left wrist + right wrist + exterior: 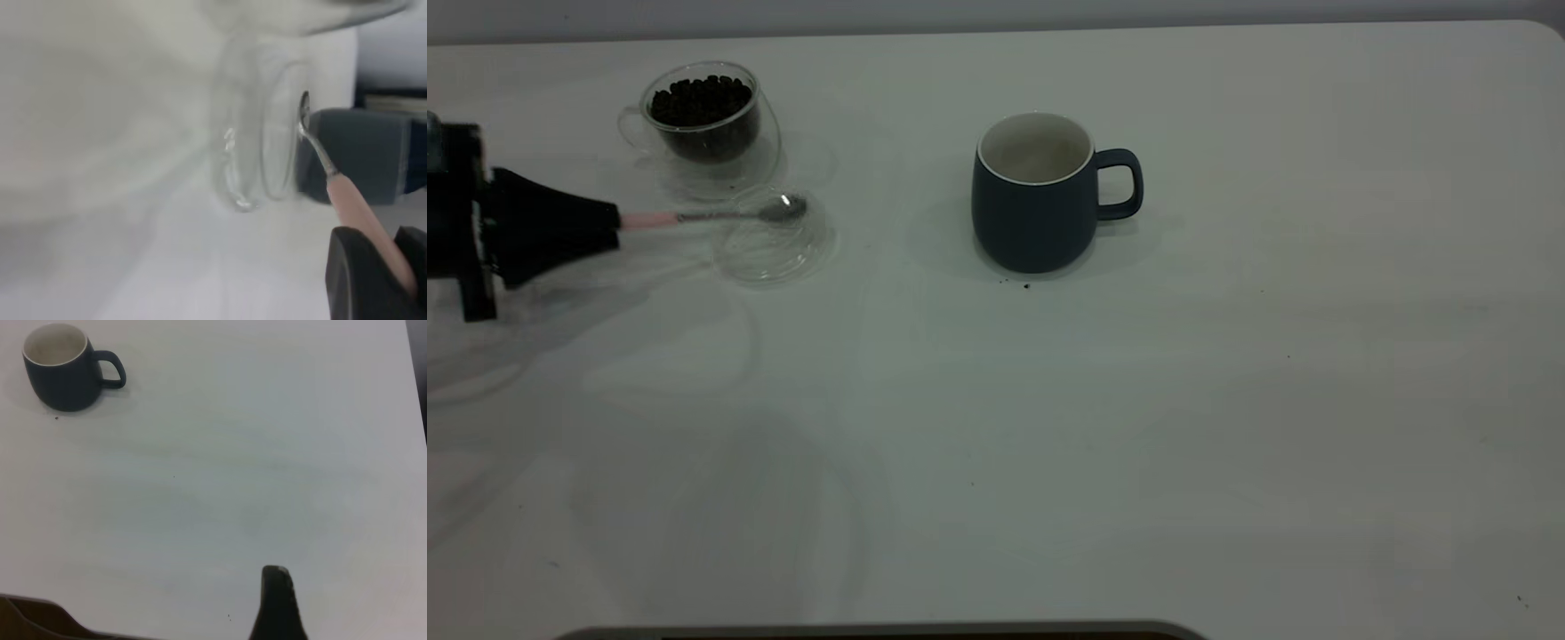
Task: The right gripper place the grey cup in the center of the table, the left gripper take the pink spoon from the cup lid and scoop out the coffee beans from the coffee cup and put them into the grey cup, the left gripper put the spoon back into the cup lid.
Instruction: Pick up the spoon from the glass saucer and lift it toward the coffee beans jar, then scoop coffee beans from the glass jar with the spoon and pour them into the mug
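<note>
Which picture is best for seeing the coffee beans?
The exterior view: it alone shows the coffee beans, dark and heaped in the glass cup behind the lid. The left wrist view shows the lid and spoon; the right wrist view shows neither.

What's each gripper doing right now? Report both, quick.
Left gripper: closed on the pink spoon.
Right gripper: open and empty.

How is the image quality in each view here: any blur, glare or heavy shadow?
Exterior view: dim and even, soft shadows around the grey cup and left gripper, a small glint on the pink spoon bowl. Left wrist view: the glass cup lid is blurred, with faint highlights on its rim. Right wrist view: sharp enough, with a greenish cast across the table.
</note>
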Robot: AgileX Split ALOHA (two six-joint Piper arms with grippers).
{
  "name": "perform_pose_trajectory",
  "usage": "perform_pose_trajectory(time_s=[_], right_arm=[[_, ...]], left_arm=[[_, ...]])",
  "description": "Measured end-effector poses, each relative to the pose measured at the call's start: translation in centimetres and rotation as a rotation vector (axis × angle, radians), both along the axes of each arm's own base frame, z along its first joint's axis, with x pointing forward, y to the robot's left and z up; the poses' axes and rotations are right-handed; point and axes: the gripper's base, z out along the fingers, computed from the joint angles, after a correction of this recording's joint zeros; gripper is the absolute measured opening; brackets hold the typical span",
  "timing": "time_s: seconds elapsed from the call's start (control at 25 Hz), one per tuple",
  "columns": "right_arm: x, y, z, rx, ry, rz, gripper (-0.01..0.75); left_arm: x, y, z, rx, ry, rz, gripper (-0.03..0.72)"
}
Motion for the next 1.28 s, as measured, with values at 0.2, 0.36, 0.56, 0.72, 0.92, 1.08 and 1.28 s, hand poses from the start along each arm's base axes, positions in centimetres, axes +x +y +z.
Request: perform_pose_trajectory(time_s=[0.2,0.36,0.56,0.72,0.92,1.08,1.28], right_arm=[[0.0,0.0,0.0,0.000,0.000,0.000,0.591],[0.0,0.0,0.0,0.000,0.000,0.000,0.591],[0.0,0.0,0.0,0.000,0.000,0.000,0.591],[0.0,0.0,0.0,0.000,0.000,0.000,0.591],[0.0,0.0,0.0,0.000,0.000,0.000,0.591],[0.0,0.0,0.0,0.000,0.000,0.000,0.591],[0.0,0.0,0.0,0.000,0.000,0.000,0.591]], left_arm=[[-0.5,0.4,1.0,-0.002,0.012,-0.058,0.125],[-0.5,0.6,1.3,-0.007,0.002,-0.103,0.125],[2.1,2.4,4.2,0.059,-0.039,-0.121,0.125],[5.0,4.1,8.9,0.147,-0.111,-0.148,0.125],[7.4,5.7,12.8,0.261,-0.144,-0.183,0.125],[7.8,6.0,13.3,0.297,-0.178,-0.204,0.125],[7.8,5.8,13.3,0.339,-0.246,-0.264,0.125]])
